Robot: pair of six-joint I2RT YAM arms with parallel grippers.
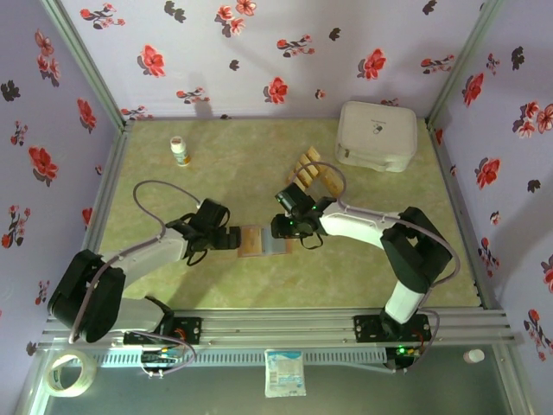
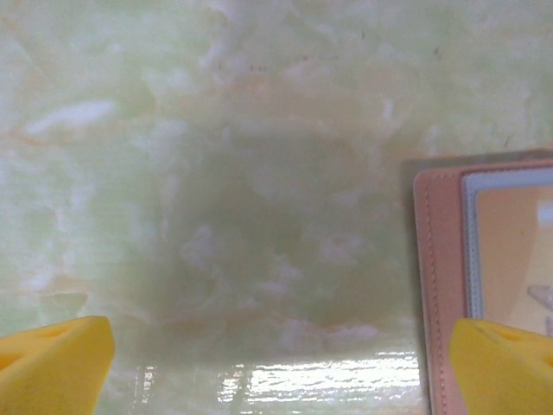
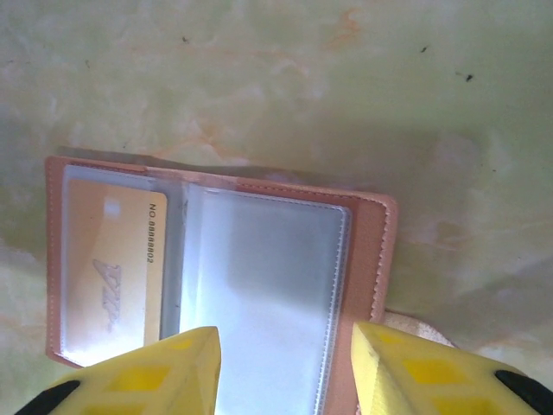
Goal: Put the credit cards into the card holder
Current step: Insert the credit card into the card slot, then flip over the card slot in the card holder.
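Card holder [image 3: 226,275] under parted right jaws

Stitched, perhaps leather card holder [image 3: 373,251] with glossy clear plastic sleeves [image 3: 268,285]

A white rounded case [image 1: 376,136] is seen well beyond the right jaws and to their right, a small white bottle with an orange label [image 1: 180,151] is set well beyond the left jaws, and a green marbled tabletop [image 1: 233,164] is spread beneath both.
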